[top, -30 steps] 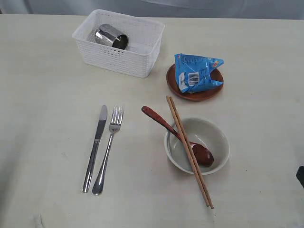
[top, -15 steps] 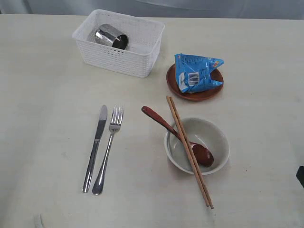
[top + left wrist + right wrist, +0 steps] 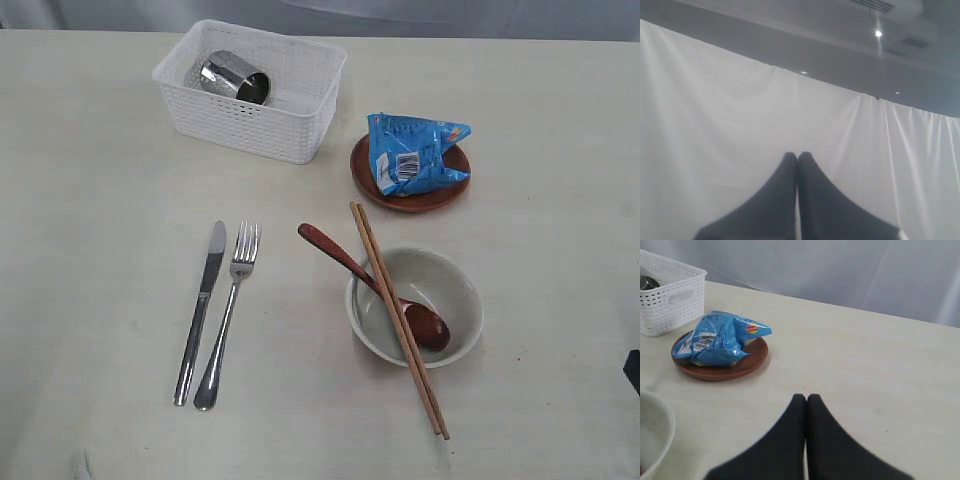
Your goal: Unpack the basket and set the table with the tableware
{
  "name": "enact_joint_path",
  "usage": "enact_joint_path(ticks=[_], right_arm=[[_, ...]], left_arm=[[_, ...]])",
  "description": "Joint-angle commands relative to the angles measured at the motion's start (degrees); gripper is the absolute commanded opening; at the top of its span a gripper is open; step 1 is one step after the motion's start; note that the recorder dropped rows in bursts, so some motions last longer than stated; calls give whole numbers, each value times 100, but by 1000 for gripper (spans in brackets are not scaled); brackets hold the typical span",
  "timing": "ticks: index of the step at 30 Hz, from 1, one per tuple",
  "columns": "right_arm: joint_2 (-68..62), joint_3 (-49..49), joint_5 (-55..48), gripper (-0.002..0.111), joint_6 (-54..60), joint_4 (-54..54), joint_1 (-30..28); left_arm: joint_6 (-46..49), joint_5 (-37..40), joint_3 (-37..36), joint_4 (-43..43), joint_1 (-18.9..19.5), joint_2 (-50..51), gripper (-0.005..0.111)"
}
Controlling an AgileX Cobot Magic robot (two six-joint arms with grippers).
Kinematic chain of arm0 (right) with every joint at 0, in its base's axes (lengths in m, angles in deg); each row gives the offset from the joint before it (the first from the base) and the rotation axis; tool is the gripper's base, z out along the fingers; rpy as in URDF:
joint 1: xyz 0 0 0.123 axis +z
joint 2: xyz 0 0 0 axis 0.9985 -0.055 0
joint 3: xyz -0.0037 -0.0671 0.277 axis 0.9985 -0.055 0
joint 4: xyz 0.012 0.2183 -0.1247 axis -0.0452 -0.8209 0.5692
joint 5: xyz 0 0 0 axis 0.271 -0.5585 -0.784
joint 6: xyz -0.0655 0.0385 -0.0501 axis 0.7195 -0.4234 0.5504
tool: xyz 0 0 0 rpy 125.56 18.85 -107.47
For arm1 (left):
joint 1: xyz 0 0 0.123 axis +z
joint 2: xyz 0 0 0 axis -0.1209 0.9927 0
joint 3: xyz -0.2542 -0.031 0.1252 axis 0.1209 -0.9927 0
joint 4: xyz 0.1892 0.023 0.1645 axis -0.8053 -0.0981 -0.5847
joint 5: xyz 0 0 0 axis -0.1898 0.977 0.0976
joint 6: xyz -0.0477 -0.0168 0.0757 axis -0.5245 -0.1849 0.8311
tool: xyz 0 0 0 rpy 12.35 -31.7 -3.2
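Note:
The white lattice basket (image 3: 250, 90) stands at the back of the table (image 3: 100, 250) with a steel cup (image 3: 235, 77) lying on its side in it. A knife (image 3: 202, 308) and fork (image 3: 230, 315) lie side by side in front. The grey-green bowl (image 3: 440, 290) holds a red-brown spoon (image 3: 360, 270), and chopsticks (image 3: 395, 315) lie across its rim. A brown plate (image 3: 410, 190) carries a blue snack packet (image 3: 410, 150). My left gripper (image 3: 798, 156) is shut on nothing and faces a white curtain. My right gripper (image 3: 806, 398) is shut, empty, well above the table's right side.
The right wrist view shows the plate (image 3: 720, 367), the snack packet (image 3: 720, 340), a basket corner (image 3: 670, 295) and the bowl's rim (image 3: 660, 430). A white curtain (image 3: 840, 270) hangs behind the table's far edge. A dark piece of the right arm (image 3: 633, 370) shows at the exterior view's right edge.

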Motion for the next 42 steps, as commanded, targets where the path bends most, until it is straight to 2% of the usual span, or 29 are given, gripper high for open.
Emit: enact_joint_path(ticks=[1,5,7,9,12,18,21,25,28,30,34,36,39,40,42], right_arm=[[32,-8,2,0,-5,1,-42],[32,-8,-8,0,-5,1,-42],[32,-8,-8,0,-5,1,-42],[32,-8,-9,0,-5,1,-42],[32,-8,-9,0,-5,1,-42],[32,-8,-9,0,-5,1,-42],[32,-8,-9,0,-51,1,-42],[32,-8,-9,0,-68,1,-42],[32,-8,-9,0,-68,1,-42],[32,-8,-9,0,-68,1,-42],[32,-8,-9,0,-68,1,-42],[32,-8,-9,0,-68,1,-42],[32,-8,-9,0,-68,1,-42],[32,-8,-9,0,-68,1,-42],[32,-8,-9,0,-68,1,-42]], left_arm=[[-661,179,574,-134,16,929,0],[-1798,739,1087,-526,16,1888,0],[-2605,1116,1414,-1454,16,2456,0],[-3239,1167,1715,-2517,16,3038,0],[-3425,1273,2174,-3594,16,3855,0],[-3239,2715,2938,-3635,16,5587,0],[-3209,3117,3244,-3488,-37,6470,0],[-2342,3714,3685,-2607,-299,7672,0],[-738,4416,4218,-1466,-488,8575,0],[501,5284,4786,-862,-544,9221,0],[2010,6547,5997,733,-461,10160,0],[2681,6477,6369,1952,-399,10360,0],[4125,5869,6684,3619,-416,10359,0],[4542,5683,6775,4070,-486,10359,1],[5031,5608,7021,4415,-638,10371,9]])
